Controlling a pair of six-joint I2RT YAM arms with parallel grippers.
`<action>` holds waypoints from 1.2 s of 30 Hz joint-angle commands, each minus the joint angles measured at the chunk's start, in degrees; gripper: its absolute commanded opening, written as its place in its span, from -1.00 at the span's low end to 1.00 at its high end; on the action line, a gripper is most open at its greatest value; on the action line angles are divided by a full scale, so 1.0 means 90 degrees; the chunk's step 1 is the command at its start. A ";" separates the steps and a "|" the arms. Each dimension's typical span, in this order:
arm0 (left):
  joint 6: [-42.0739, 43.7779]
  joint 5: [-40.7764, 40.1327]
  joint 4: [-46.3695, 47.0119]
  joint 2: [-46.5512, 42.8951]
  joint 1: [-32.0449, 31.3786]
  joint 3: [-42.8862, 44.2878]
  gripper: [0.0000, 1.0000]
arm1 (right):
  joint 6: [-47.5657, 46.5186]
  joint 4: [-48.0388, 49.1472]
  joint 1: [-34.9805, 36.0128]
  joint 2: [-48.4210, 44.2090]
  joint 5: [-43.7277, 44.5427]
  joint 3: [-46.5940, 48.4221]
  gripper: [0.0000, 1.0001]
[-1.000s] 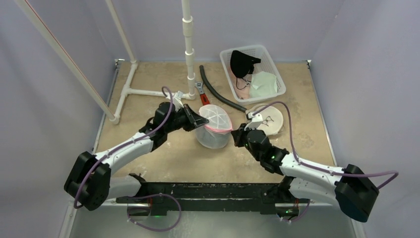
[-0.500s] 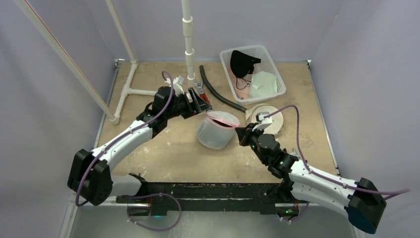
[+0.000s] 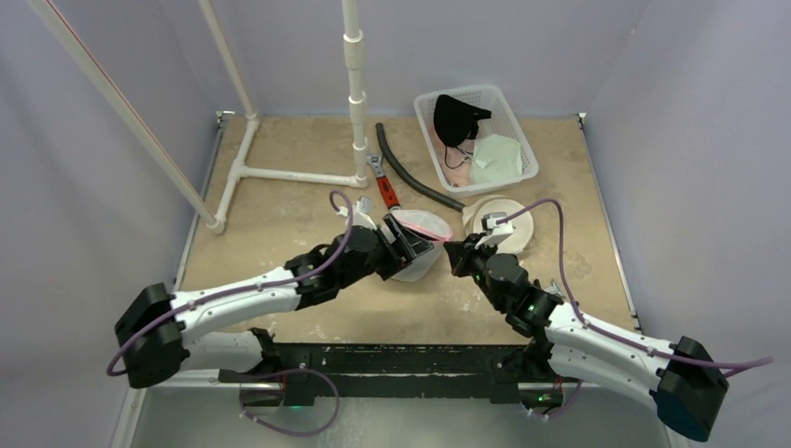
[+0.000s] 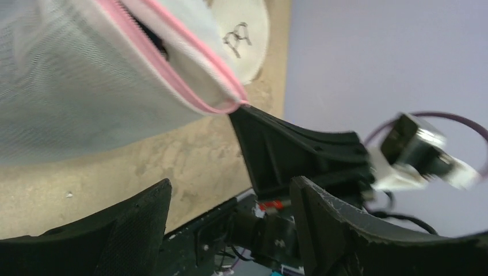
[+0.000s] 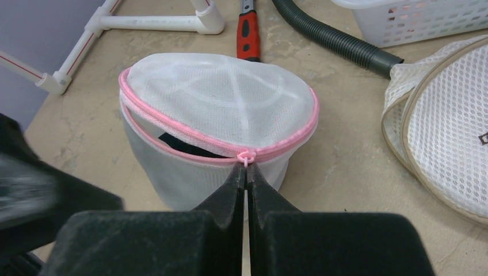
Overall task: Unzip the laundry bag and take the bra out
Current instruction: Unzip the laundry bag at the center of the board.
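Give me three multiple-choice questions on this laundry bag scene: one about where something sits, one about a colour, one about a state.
1. Where is the white basket?
A) far right of the table
B) near left corner
C) dead centre

2. What colour is the zipper on the laundry bag?
A) blue
B) pink
C) green

3. What is the right gripper doing?
A) open over the basket
B) resting shut on bare table
C) shut on the zipper pull

Answers:
1 A, the top view shows it by the far right edge.
2 B, a pink band rims the lid.
3 C, its tips pinch the pull.
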 commanded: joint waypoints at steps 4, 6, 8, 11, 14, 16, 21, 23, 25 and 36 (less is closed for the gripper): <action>-0.0715 -0.1115 0.0152 0.1159 -0.0089 0.0913 0.58 | -0.0145 0.0127 0.0052 -0.0060 -0.0133 0.0016 -1.00; -0.0720 -0.1172 0.0112 0.1430 -0.0089 0.1120 0.58 | -0.0163 0.0144 0.0046 -0.0046 -0.0172 0.0009 -1.00; -0.0730 -0.1182 0.0061 0.1642 -0.0086 0.1311 0.58 | -0.0163 0.0147 0.0049 -0.0049 -0.0195 0.0002 -1.00; -0.0715 -0.1235 0.0071 0.1873 -0.0083 0.1512 0.58 | -0.0159 0.0155 0.0056 -0.0062 -0.0237 -0.0019 -1.00; -0.0683 -0.1206 -0.0063 0.2098 -0.0083 0.1692 0.56 | -0.0174 0.0144 0.0059 -0.0094 -0.0266 -0.0022 -1.00; -0.0688 -0.1168 -0.0071 0.2181 -0.0081 0.1703 0.54 | -0.0192 0.0147 0.0059 -0.0120 -0.0291 -0.0022 -1.00; -0.0640 -0.1126 -0.0023 0.2320 -0.0077 0.1616 0.44 | -0.0222 0.0211 0.0082 -0.0095 -0.0366 -0.0018 -1.00; -0.0603 -0.1134 0.0005 0.2393 -0.0045 0.1587 0.30 | -0.0238 0.0255 0.0099 -0.0077 -0.0398 -0.0015 -1.00; -0.0553 -0.1083 0.0076 0.2498 0.0036 0.1555 0.12 | -0.0250 0.0277 0.0122 -0.0087 -0.0427 -0.0022 -1.00; 0.0307 -0.0415 0.0596 0.2219 0.0606 0.1014 -1.00 | -0.0396 0.0492 0.0150 -0.0098 -0.0794 -0.0044 -1.00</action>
